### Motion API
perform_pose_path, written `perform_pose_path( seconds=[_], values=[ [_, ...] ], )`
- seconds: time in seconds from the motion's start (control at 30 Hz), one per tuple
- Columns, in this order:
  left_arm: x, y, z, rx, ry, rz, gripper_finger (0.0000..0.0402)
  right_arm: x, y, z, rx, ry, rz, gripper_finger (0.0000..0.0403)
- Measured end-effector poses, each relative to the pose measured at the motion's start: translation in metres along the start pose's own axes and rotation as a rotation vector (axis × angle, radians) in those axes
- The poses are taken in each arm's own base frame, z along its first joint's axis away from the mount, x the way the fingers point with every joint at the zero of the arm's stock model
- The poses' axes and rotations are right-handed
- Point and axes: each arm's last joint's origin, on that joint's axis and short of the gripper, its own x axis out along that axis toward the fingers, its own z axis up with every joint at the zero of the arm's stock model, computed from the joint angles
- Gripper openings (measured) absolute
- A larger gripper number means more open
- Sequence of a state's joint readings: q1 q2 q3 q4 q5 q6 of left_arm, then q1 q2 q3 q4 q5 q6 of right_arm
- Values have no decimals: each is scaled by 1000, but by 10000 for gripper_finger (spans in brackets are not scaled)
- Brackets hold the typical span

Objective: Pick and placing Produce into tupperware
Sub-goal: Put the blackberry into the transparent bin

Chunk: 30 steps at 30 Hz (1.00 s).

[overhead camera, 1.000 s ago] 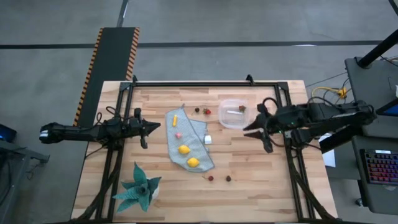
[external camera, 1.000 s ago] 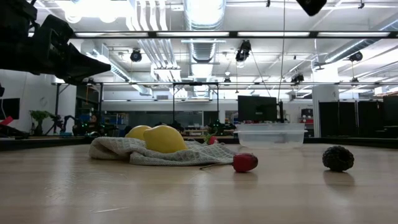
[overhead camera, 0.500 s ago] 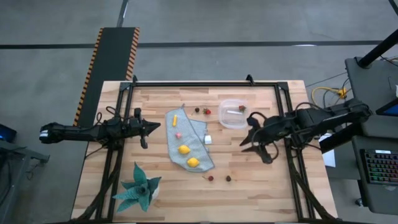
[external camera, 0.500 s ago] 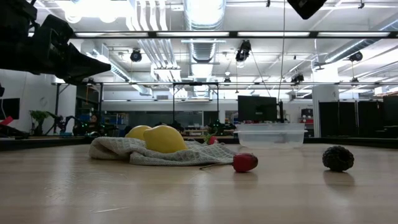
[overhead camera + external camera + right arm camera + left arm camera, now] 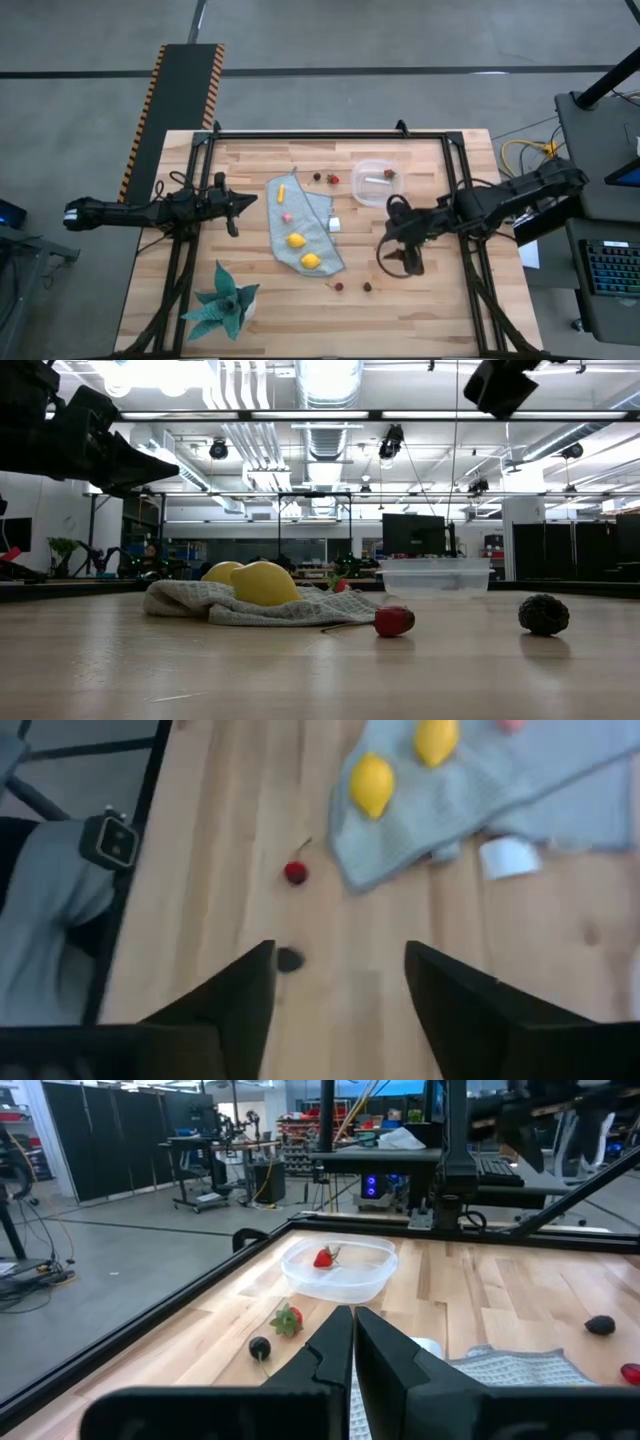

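Observation:
My right gripper (image 5: 398, 262) hovers open above the table, right of the grey-blue cloth (image 5: 303, 225), pointing slantwise down. Just beyond its fingers, in the right wrist view, lie a dark piece (image 5: 289, 960) and a red cherry (image 5: 295, 872) on the bare wood. Two yellow lemons (image 5: 296, 240) (image 5: 311, 261), a yellow stick (image 5: 282, 190) and a pink piece (image 5: 286, 216) rest on the cloth. The clear tupperware (image 5: 375, 183) stands at the back, just right of centre, with a strawberry (image 5: 323, 1258) inside. My left gripper (image 5: 250, 203) waits shut at the table's left, clear of everything.
A small white cube (image 5: 334, 224) sits at the cloth's right edge. A dark piece (image 5: 317, 177) and a red piece (image 5: 332, 179) lie left of the tupperware. A teal spiky plant (image 5: 225, 305) stands at the near left. A black frame (image 5: 330, 133) runs round the table.
My right gripper has gone from beside the tupperware toward the table's near edge and a little left, sinking and tipping its fingers further down. Its fingers have spread wider apart.

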<state>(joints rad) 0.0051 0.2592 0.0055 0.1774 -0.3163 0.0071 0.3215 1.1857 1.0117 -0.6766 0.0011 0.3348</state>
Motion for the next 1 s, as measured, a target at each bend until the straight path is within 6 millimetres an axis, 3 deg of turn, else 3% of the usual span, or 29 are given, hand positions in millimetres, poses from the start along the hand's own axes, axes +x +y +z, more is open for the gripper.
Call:
perform_pose_path(
  seconds=[0.17, 0.47, 0.7, 1.0],
  values=[
    [0, 0, 0, 1, 2, 4, 0, 4, 19, -7, 30, 17, 4, 255],
    [0, 0, 0, 0, -1, 4, 0, 29, 62, -25, -28, -2, -85, 246],
    [0, 0, 0, 0, 1, 7, 0, 73, 79, -40, -18, 66, -160, 244],
    [0, 0, 0, -2, -2, 7, 0, 126, 85, -52, 3, 151, -227, 242]
  ],
)
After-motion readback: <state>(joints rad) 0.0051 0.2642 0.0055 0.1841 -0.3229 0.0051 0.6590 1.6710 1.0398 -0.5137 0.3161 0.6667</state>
